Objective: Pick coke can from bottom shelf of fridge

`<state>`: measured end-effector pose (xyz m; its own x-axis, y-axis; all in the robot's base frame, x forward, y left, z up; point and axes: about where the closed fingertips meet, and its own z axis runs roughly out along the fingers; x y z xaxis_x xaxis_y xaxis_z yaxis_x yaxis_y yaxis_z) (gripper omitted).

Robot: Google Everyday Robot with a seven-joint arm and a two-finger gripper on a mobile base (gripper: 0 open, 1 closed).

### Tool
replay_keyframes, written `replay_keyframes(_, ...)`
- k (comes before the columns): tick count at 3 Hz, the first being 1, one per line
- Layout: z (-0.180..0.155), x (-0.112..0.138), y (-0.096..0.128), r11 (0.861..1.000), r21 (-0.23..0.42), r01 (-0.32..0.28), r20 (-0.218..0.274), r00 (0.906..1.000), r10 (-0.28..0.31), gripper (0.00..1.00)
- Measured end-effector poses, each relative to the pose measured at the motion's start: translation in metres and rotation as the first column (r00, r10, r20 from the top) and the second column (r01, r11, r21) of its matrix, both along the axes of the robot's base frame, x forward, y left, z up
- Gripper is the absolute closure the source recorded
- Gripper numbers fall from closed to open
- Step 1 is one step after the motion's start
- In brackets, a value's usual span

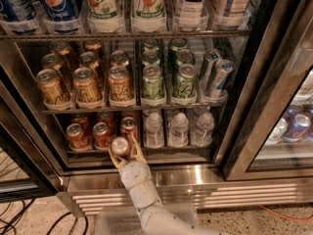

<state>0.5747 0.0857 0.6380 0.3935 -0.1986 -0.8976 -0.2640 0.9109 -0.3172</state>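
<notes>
Firmly, the end effector clasps the coke can at the front of the bottom shelf.

Bottom shelf of the fridge: the gripper, fingers clasping the coke can, sits at the front edge above the steel sill. Other red cans crowd its left and water bottles its right. The wire shelf close above limits headroom. The front stands open.
</notes>
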Motion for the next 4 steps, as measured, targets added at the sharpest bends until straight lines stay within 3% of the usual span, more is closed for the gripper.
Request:
replay_keyframes(1, 0.022, -0.029, 0.012, 0.993, -0.06, -0.104, 0.013, 0.9944, 0.105, 1.0)
replay_keyframes(2, 0.041, -0.058, 0.022, 0.968, -0.12, -0.219, -0.047, 0.9756, 0.215, 1.0)
replay_keyframes(3, 0.055, -0.081, 0.019, 0.931, -0.143, -0.335, -0.146, 0.938, 0.314, 1.0)
replay_keyframes(4, 0.064, -0.098, -0.007, 0.891, -0.174, -0.419, -0.242, 0.8953, 0.374, 1.0)
